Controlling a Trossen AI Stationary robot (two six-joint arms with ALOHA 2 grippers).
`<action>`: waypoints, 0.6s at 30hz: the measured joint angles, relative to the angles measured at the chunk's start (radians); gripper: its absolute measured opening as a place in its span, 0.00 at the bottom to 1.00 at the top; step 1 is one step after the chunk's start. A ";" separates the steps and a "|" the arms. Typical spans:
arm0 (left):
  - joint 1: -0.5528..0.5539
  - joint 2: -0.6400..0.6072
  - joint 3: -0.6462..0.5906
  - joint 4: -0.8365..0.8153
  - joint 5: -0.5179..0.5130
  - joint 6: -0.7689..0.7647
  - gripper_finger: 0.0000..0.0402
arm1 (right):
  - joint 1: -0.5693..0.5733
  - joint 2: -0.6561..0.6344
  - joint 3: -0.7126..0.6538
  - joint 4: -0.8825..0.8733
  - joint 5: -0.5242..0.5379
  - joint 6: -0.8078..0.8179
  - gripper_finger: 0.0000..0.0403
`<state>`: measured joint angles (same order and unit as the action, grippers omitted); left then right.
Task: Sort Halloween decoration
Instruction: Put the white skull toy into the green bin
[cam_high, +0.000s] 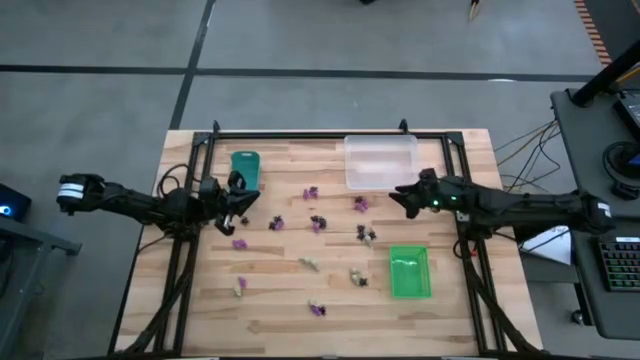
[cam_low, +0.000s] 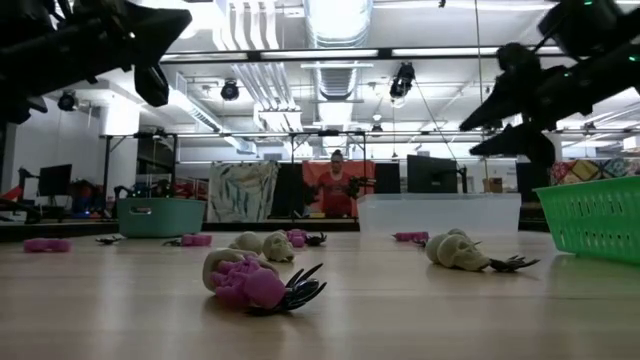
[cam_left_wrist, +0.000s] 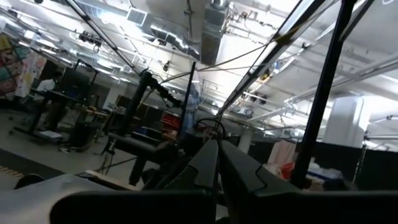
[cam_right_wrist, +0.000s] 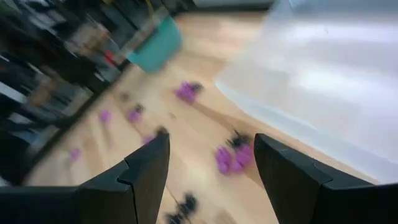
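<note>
Trinkets (cam_high: 314, 222) scattered across table (cam_high: 270, 310) at frame centre. Left gripper (cam_high: 238, 203) at left beside teal tray (cam_high: 245, 167), fingers together. Right gripper (cam_high: 398, 196) right of centre, fingers apart, nothing held.

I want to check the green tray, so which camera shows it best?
The high view: the whole bright green tray shows from above, near the table's right front. The low view catches only its mesh side at the edge. Neither wrist view shows it.
</note>
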<state>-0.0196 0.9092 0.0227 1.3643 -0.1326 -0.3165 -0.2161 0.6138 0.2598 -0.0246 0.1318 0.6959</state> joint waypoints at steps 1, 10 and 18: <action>0.000 0.003 0.000 0.000 0.000 0.009 0.00 | 0.000 0.026 0.029 -0.037 0.000 -0.008 0.56; 0.001 0.008 0.000 -0.002 0.000 0.106 0.00 | 0.002 0.233 0.291 -0.362 -0.015 -0.267 0.56; 0.002 0.010 0.000 -0.003 -0.066 0.323 0.00 | 0.039 0.342 0.454 -0.554 -0.165 -0.489 0.56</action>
<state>-0.0179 0.9188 0.0223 1.3617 -0.1988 0.0068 -0.1775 0.9556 0.7136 -0.5781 -0.0332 0.2068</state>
